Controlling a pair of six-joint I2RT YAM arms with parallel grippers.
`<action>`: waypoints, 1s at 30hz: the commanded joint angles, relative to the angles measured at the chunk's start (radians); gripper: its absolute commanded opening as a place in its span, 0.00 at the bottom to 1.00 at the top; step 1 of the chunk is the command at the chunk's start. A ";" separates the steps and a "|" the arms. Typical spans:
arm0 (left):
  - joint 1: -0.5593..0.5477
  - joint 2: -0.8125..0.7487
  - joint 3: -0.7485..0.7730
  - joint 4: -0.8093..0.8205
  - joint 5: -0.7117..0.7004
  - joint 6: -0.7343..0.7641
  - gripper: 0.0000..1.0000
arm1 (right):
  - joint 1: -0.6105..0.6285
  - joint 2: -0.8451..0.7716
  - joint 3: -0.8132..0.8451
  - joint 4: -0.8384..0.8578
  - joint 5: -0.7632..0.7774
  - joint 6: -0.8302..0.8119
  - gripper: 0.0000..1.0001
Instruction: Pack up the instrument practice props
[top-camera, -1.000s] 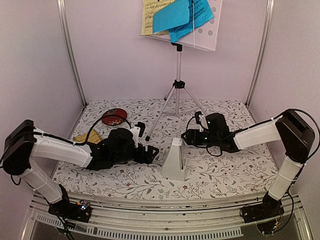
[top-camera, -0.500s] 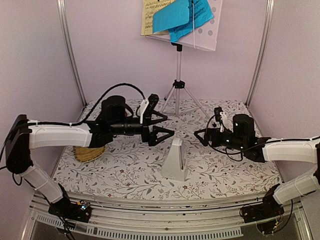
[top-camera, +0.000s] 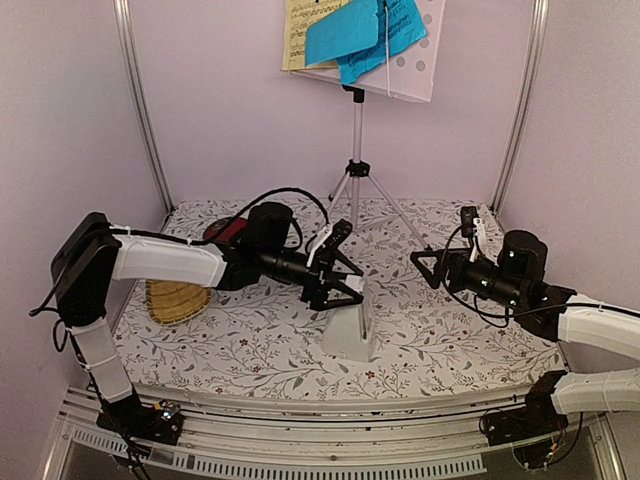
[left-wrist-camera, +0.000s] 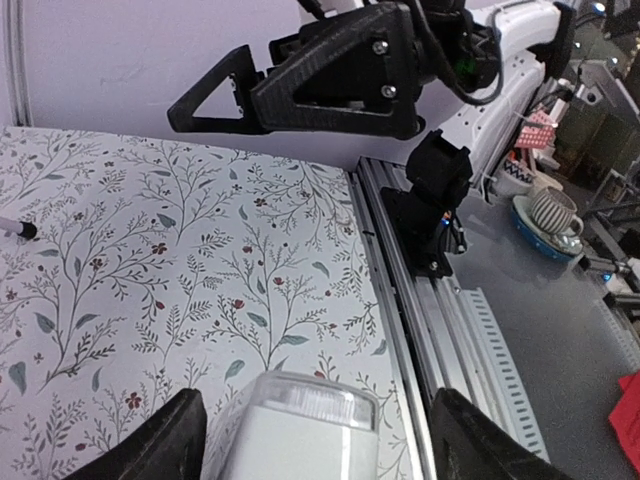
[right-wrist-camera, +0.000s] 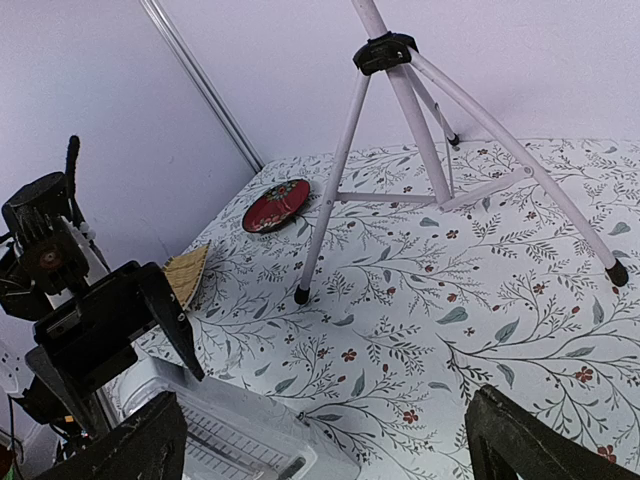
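Metronome (top-camera: 349, 328) stood mid-table on the floral cloth (top-camera: 250, 345), left gripper (top-camera: 357, 284) at its top with jaws spread either side – right gripper (top-camera: 425, 266) hung apart to its right, jaws wide, empty – music stand (top-camera: 356, 150) with sheets (top-camera: 350, 35) behind.

- We can read no word, brand or number in any view.
- The pale-yellow paper music sheet (top-camera: 297, 40), at twelve o'clock on the white perforated stand desk (top-camera: 425, 60), bears dark printed notation too small to read.
- The white pyramid-shaped plastic metronome (right-wrist-camera: 240, 430) shows fine face lines, but we can make out no figures.
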 joint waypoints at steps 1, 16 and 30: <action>-0.018 -0.002 -0.008 -0.028 -0.046 0.044 0.73 | -0.006 -0.011 -0.013 -0.023 0.021 0.009 0.99; -0.152 -0.153 -0.193 0.123 -0.943 -0.104 0.49 | -0.006 0.020 0.004 -0.038 0.019 0.009 0.99; -0.222 -0.043 -0.057 0.062 -1.402 -0.301 0.50 | 0.262 0.305 0.007 0.105 0.115 0.075 0.99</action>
